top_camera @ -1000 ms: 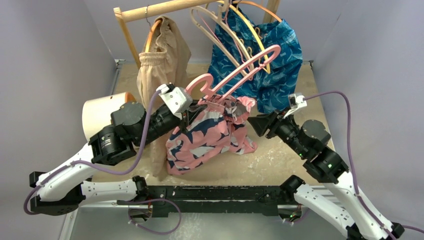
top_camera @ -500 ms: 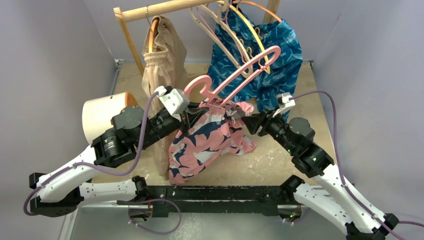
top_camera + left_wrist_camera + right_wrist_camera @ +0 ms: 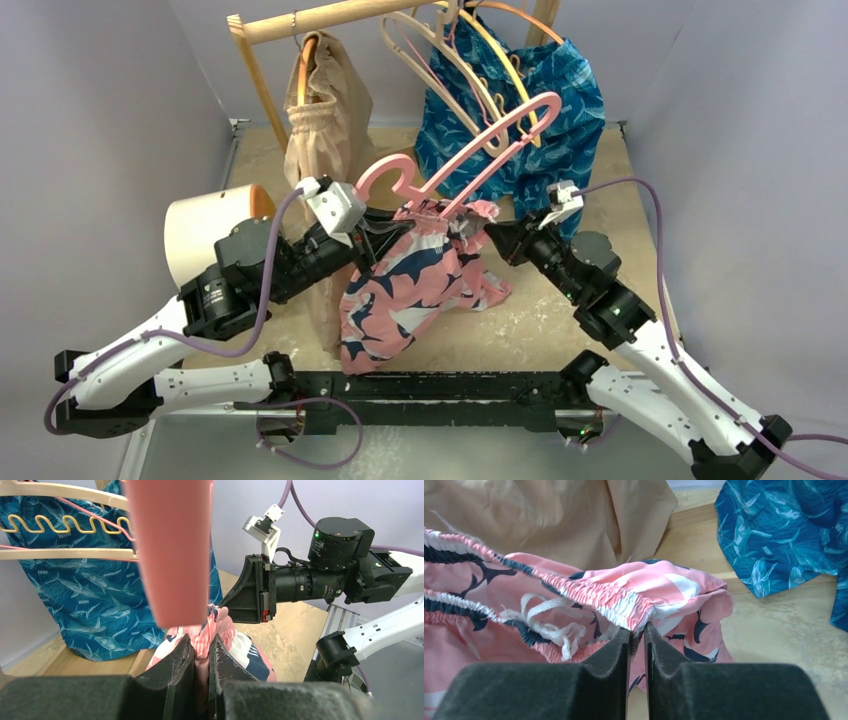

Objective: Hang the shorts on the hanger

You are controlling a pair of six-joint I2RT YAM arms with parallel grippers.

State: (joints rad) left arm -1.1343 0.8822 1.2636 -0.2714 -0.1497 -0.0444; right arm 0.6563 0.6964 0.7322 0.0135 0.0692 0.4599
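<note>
In the top view, the shorts (image 3: 415, 280) hang over the middle of the table (image 3: 560, 300), their waistband stretched just below the hanger (image 3: 450, 160), which slants from its hook near centre up toward 1 o'clock. Your left claw (image 3: 395, 225) pinches the waistband at its 9 o'clock end and your right claw (image 3: 495, 235) at its 3 o'clock end. I cannot tell whether the hanger's lower arm sits inside the opening. Pull the two ends apart too hard and the elastic may slip from one pinch, dropping that side. In the left wrist view, the claw is closed narrow on a thin fold of fabric, with the hanger a blur at 12 o'clock; lifting could knock it askew. In the right wrist view, the claw grips only the waistband's edge, and the loose drawstring (image 3: 549, 620) at 9 o'clock could snag.
</note>
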